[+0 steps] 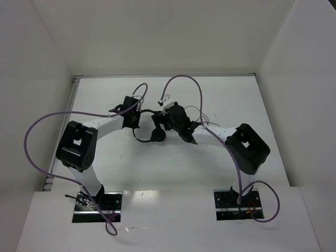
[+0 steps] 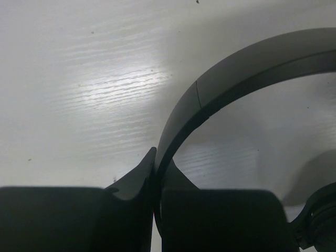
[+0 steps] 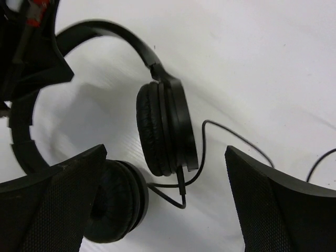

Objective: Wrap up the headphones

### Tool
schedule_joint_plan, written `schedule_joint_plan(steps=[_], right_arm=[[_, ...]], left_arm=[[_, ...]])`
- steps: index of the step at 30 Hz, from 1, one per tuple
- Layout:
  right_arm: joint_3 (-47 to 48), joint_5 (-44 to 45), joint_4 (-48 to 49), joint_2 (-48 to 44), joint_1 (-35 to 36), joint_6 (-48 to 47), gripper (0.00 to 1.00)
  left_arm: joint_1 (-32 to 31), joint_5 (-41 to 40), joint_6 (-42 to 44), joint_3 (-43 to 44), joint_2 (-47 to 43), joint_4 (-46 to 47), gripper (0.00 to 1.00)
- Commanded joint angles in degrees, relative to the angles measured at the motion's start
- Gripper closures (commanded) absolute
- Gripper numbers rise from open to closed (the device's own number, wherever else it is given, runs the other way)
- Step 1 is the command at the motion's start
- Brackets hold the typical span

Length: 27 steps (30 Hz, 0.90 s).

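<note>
The black headphones lie in the middle of the table between my two grippers. My left gripper is shut on the thin arched headband, which passes between its jaws. In the top view, that left gripper sits at the headband's left side. My right gripper stands open above the two round ear pads. One ear cup stands on edge between the fingers, and the other ear pad lies by the left finger. The thin dark cord loops from the cups off to the right.
White walls close in the table at the back and on both sides. Thick purple arm cables arch over the left side and the middle. More thin cord trails on the table behind the right gripper.
</note>
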Motion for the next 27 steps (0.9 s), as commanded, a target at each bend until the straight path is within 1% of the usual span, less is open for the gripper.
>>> schedule_joint_plan(steps=[1, 6, 8, 11, 12, 13, 14, 15, 16, 18, 19, 21, 22, 25, 27], right_arm=[[2.2, 3.3, 6.8, -9.0, 0.6, 4.8, 0.00], [1.5, 5.6, 6.8, -16.7, 0.6, 4.8, 0.00], [0.3, 6.1, 8.6, -20.4, 0.6, 4.8, 0.00], [-3.5, 6.1, 11.2, -25.2, 0.0, 2.3, 0.00], [-5.6, 6.6, 11.7, -26.1, -0.8, 1.5, 0.00], [-6.5, 6.6, 11.7, -26.8, -0.8, 1.5, 0.00], [-7.2, 7.4, 11.0, -28.4, -2.2, 0.9, 0.00], [-9.2, 6.9, 11.0, -29.3, -3.0, 0.9, 0.00], [-10.3, 6.0, 11.0, -30.2, -3.7, 0.1, 0.00], [-12.7, 4.7, 11.0, -33.0, -4.9, -0.4, 0.00], [-13.9, 4.2, 12.8, -34.0, -5.7, -0.4, 0.00], [-18.2, 2.1, 15.6, -36.1, -7.5, 0.5, 0.00], [-19.3, 1.1, 17.9, -36.1, -8.2, 1.2, 0.00], [-21.1, -2.0, 20.1, -34.9, -8.9, 1.9, 0.00], [-21.1, -3.7, 22.8, -33.5, -8.9, 1.3, 0.00]], left_arm=[[0.3, -2.5, -1.5, 2.8, -4.8, 0.9, 1.00], [0.3, -3.6, -1.5, 4.5, -7.6, -1.5, 1.00], [0.3, -2.8, -0.9, 5.0, -8.4, -1.5, 1.00], [0.3, -3.3, -2.1, 8.2, -9.6, -3.6, 1.00], [0.3, -2.6, -2.2, 9.0, -10.3, -4.7, 0.98], [0.3, -3.5, -2.2, 9.9, -10.3, -5.7, 0.98], [0.3, -3.5, -2.2, 10.8, -10.3, -6.6, 0.97], [0.3, -4.7, -2.2, 13.8, -10.3, -7.9, 0.97], [0.3, -7.1, -2.8, 15.6, -10.3, -11.1, 0.95], [0.3, -8.2, -1.6, 20.5, -10.3, -13.7, 0.90], [0.3, -10.8, -1.6, 21.5, -10.8, -14.5, 0.89], [0.3, -15.5, -0.9, 23.3, -11.7, -15.1, 0.98], [0.3, -20.8, -0.9, 26.1, -12.2, -16.4, 1.00], [0.3, -24.8, 0.6, 31.9, -12.2, -20.7, 1.00], [0.3, -25.6, 1.4, 32.5, -14.3, -20.7, 1.00]])
